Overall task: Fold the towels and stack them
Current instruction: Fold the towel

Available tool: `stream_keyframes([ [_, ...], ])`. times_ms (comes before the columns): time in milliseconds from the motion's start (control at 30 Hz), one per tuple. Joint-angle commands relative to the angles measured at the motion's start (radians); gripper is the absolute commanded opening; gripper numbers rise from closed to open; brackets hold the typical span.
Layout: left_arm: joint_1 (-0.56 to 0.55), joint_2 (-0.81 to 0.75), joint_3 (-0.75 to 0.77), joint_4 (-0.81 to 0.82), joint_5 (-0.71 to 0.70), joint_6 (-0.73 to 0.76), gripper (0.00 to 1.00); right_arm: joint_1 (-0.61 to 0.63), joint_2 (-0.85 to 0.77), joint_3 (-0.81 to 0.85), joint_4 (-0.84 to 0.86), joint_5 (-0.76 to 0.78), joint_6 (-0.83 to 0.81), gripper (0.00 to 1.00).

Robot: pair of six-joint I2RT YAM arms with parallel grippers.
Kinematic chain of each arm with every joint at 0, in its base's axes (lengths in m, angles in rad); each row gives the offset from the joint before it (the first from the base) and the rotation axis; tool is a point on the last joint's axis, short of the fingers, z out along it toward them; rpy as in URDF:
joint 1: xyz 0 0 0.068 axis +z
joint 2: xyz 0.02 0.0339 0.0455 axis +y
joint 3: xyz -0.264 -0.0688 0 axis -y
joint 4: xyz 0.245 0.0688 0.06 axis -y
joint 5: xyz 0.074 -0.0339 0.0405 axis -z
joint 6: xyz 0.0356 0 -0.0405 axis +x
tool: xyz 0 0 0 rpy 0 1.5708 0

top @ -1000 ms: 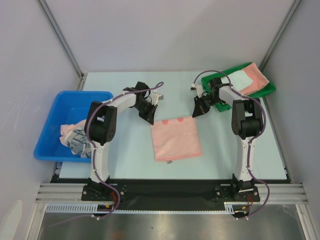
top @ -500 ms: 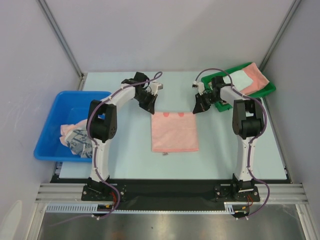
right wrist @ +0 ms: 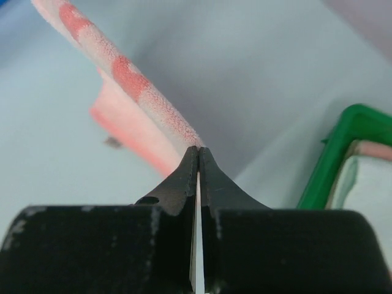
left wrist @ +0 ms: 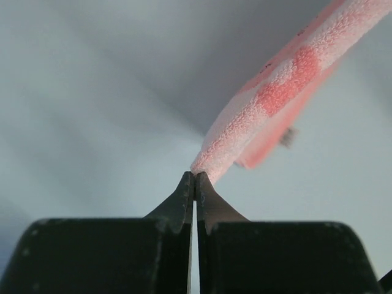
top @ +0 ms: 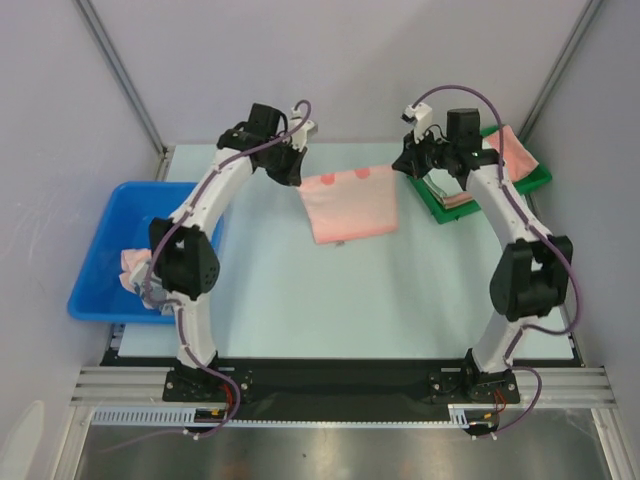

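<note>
Above table (top: 330,290) far end: left tool (left wrist: 195,178) and right tool (right wrist: 198,150) pinched closed on pink towel (top: 350,205) upper corners.

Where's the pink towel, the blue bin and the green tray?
pink towel (top: 350,208), top view, middle of the cloth
blue bin (top: 135,225), top view, bare floor
green tray (top: 433,205), top view, left rim

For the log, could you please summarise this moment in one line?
left gripper: shut on towel corner | right gripper: shut on towel corner | towel: hanging
</note>
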Motion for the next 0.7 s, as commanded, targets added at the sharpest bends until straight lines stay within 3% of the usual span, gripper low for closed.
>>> stream_keyframes([
  [0,0.004,-0.197,0.028,-0.049,-0.031,-0.004,0.0,0.007,-0.157,-0.037,0.042,0.046,0.034,0.0],
  [200,-0.037,-0.366,-0.116,-0.062,-0.043,-0.003,0.0,0.03,-0.384,-0.172,0.014,0.05,0.054,0.0],
  [467,-0.137,-0.558,-0.194,-0.134,-0.058,-0.026,0.0,0.076,-0.606,-0.269,-0.067,0.054,0.075,0.0],
  [667,-0.134,-0.476,-0.236,-0.151,-0.077,-0.059,0.0,0.07,-0.527,-0.295,-0.078,0.038,0.065,0.0],
])
